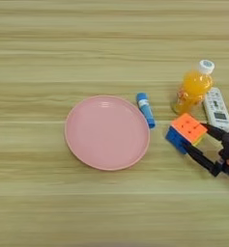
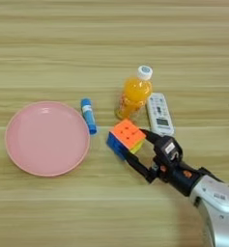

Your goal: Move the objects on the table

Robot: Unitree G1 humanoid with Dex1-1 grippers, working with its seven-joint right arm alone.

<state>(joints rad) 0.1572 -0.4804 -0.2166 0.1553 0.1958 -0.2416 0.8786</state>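
1. Right gripper point(image 2: 137, 146): two black fingers straddle the Rubik's cube point(image 2: 126, 137), one on its far-right side, one on its near side. They look closed against it, pinching; cube sits tilted, a corner toward the camera.
2. Risk: grip is across a corner region, so the cube may twist or pop out on lifting. A wide swing could also knock the juice bottle point(image 2: 133, 95), upright just behind the cube, or nudge the white remote point(image 2: 159, 114) beside it.
3. Farther left: blue tube point(image 2: 89, 116) lies flat by the pink plate point(image 2: 19, 159), which is empty, on the wooden table point(image 2: 63, 212).
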